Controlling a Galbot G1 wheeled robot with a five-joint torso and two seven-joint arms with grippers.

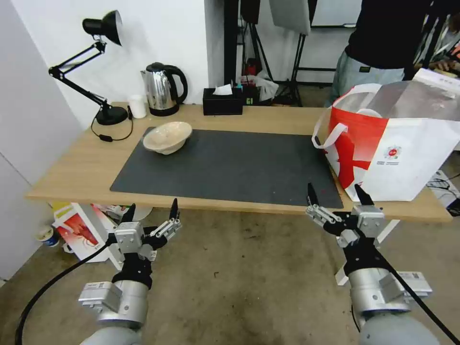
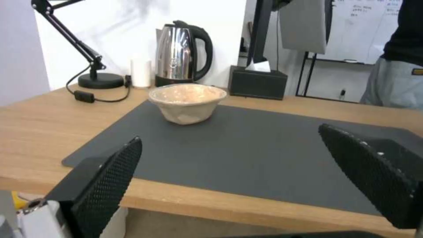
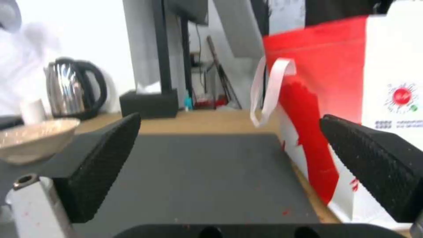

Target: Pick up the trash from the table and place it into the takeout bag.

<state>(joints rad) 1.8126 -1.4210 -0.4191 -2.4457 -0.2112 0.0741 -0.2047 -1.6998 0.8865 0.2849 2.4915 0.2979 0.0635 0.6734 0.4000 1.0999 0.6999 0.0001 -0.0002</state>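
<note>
Trash, one item on view: shallow beige bowl (image 1: 167,137), upright on the far left corner of the dark grey mat (image 1: 230,167), apparently empty, nothing touching it. Near it, off the mat: kettle (image 1: 163,89), small white cup (image 1: 138,106), desk lamp (image 1: 98,72), black tissue box (image 1: 222,100).

Counter (image 1: 81,167): light wood, long.

Takeout bag (image 1: 397,143): white with red panel, standing at the right end of the counter, mouth open, silver lining showing, strap handle hanging toward the mat.

Left hand (image 1: 151,214): below and in front of the counter's near edge, fingers spread wide, holding nothing; its wrist view looks straight across the mat at the bowl.

Right hand (image 1: 339,195): level with the near edge, just before the bag, fingers likewise spread wide, empty.

Step in hand, by judgement: a pick not yet begun; both hands stand off from the counter.

Next move calls for: the left hand, being nearer, to reach over the mat and close on the bowl's rim, a thin, sloped wall likely to slip or flex, then carry it well across to the bag's open mouth.
</note>
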